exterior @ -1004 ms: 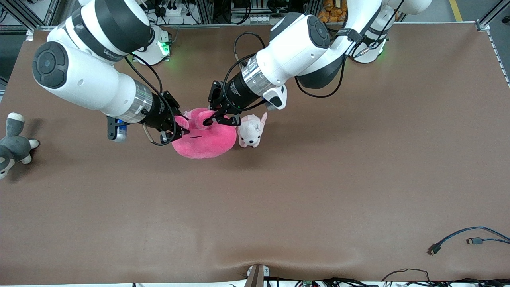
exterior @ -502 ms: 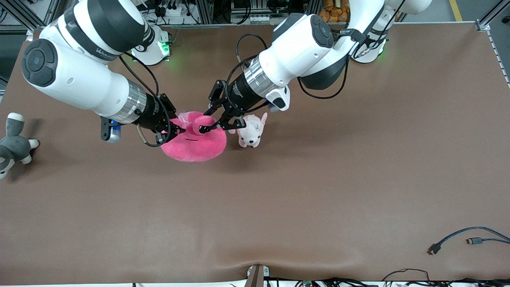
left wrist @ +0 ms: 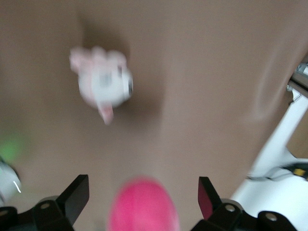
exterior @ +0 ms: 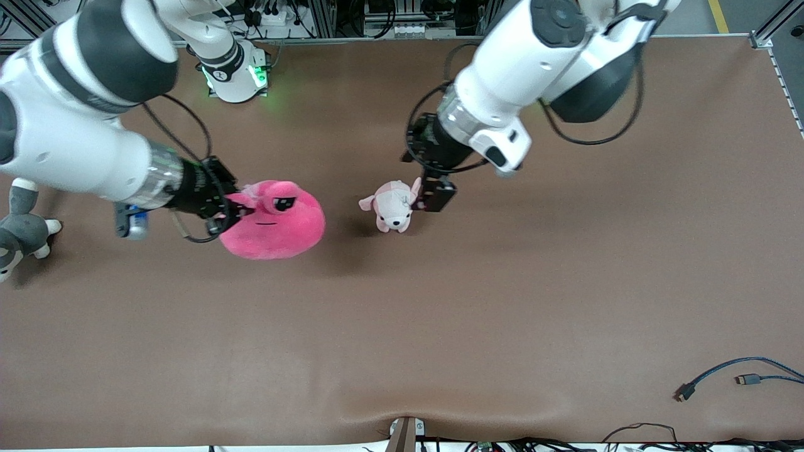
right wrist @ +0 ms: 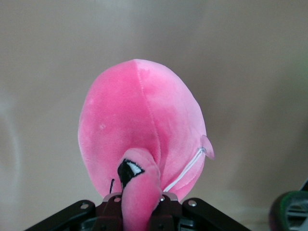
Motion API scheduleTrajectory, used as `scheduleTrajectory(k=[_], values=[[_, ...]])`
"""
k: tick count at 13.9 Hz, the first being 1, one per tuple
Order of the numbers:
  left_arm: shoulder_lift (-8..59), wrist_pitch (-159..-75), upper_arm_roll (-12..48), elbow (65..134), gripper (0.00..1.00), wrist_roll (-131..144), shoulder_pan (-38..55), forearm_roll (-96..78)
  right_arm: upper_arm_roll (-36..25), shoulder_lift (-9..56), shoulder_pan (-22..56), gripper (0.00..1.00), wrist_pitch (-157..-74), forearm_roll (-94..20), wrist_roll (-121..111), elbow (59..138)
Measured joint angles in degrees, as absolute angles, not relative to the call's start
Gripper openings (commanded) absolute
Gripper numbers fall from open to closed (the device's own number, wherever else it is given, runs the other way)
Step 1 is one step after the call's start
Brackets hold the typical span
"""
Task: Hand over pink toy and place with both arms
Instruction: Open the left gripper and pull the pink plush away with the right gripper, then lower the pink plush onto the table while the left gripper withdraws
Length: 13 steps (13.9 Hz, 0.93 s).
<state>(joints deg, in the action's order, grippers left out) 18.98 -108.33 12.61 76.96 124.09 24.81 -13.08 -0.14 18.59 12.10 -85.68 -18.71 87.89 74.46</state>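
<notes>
The pink toy (exterior: 276, 220), a round hot-pink plush with a black eye and a thin mouth line, hangs high above the table from my right gripper (exterior: 231, 211). In the right wrist view the gripper (right wrist: 139, 208) is shut on the toy's bulging eye part and the body (right wrist: 139, 120) hangs below it. My left gripper (exterior: 433, 193) is open and empty, over the table beside the small puppy plush (exterior: 391, 211), well apart from the toy. In the left wrist view its gripper (left wrist: 141, 185) has wide-spread fingers, with the toy (left wrist: 142, 207) blurred farther off.
The pale pink-and-white puppy plush (left wrist: 102, 85) stands near the table's middle. A grey-and-white plush (exterior: 19, 229) lies at the right arm's end of the table. Loose cables (exterior: 735, 375) lie at the left arm's end, near the front camera.
The left gripper let go of the pink toy, opened and pulled back toward its own end. The right gripper carried the toy toward the right arm's end.
</notes>
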Motion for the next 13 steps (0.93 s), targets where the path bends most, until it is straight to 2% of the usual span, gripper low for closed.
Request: scheduleTrajectory(k=[6,13], values=[[17.43,-90.15,12.32,76.95,1.00,80.48,10.94,-6.77,-0.41,19.23,0.51,0.00,-77.34,-18.72,69.14,74.89],[15.31,-82.66,12.37,76.95,1.00,44.05,5.36,7.05,-0.39,27.80,-6.32,0.00,-77.33,-23.31,65.94,75.41]])
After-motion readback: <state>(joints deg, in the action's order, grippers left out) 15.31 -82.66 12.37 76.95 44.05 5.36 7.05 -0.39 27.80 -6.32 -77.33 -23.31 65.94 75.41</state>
